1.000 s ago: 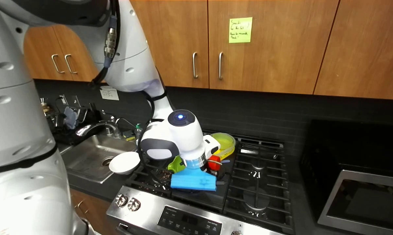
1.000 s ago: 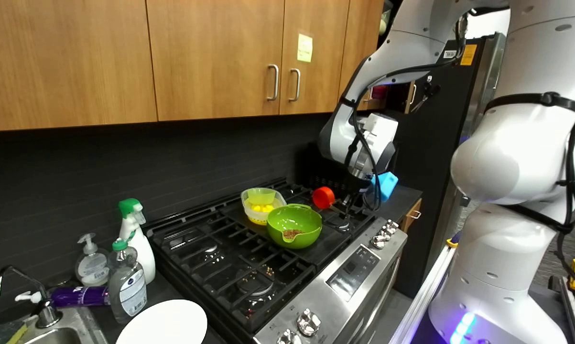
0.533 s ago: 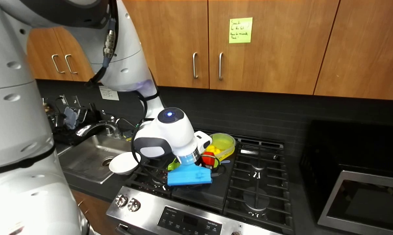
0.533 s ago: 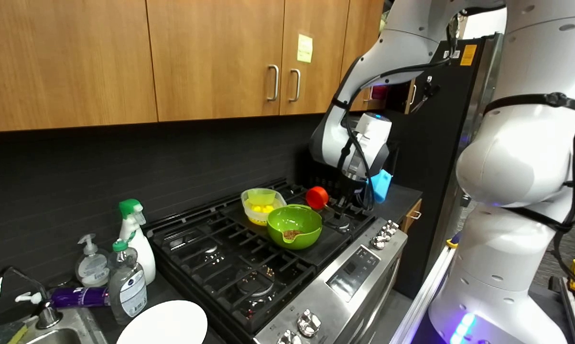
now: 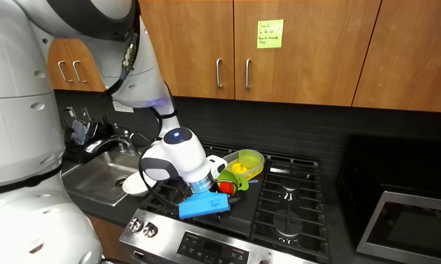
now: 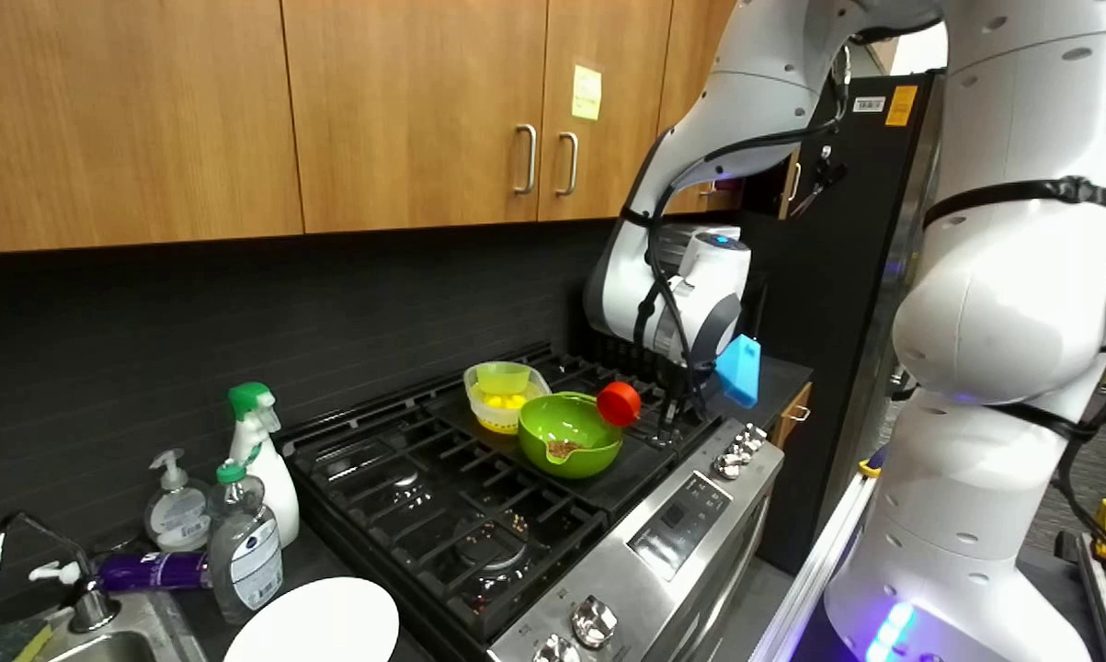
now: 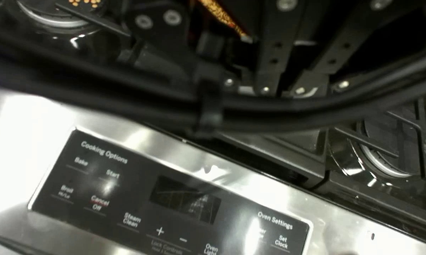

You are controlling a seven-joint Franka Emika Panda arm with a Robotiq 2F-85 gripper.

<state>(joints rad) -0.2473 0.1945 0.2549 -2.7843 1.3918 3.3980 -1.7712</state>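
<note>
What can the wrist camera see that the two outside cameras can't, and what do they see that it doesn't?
Only the wrist view: a close-up strip of golden bits, perhaps inside the red cup, and easy-to-read button words like "Bake".

Only the exterior views, both of them: the green bowl, the white bowl, the wooden cupboards and the sticky note.

Shared: the stove top, the button panel and parts of the gripper, which seems to hold the red cup by its handle.
</note>
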